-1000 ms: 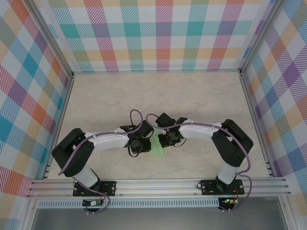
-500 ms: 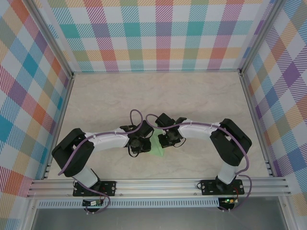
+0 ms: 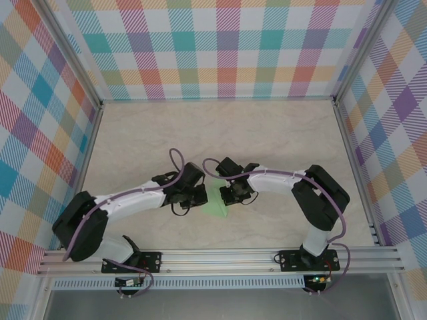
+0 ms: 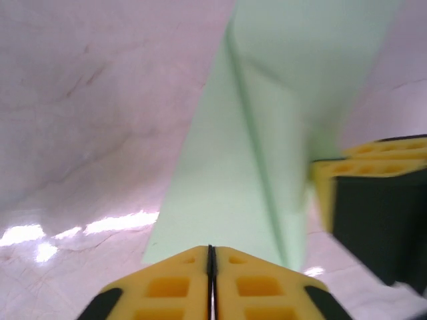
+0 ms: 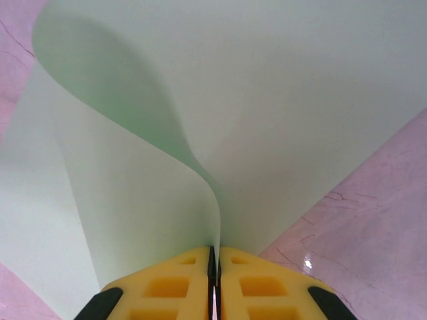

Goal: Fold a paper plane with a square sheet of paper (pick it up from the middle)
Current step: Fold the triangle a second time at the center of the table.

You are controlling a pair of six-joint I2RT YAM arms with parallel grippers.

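The pale-green square sheet of paper [image 3: 217,208] lies folded along a long crease on the table between my two grippers. In the right wrist view a flap of the paper [image 5: 267,100] curls up, and my right gripper [image 5: 213,250] is shut on its edge. My left gripper [image 4: 211,248] is shut with nothing between its pads, just short of the paper's near edge [image 4: 233,180]. The right gripper's yellow fingers [image 4: 370,167] rest on the paper's right side. From above, the left gripper [image 3: 199,199] sits left of the paper and the right gripper [image 3: 227,195] over it.
The pale marbled table [image 3: 220,133] stretches away behind the arms. Checked walls stand on three sides, and an aluminium rail [image 3: 220,257] runs along the near edge by the arm bases.
The left arm has lifted its gripper a little, and its jaws have closed fully. The right gripper and the paper have held still.
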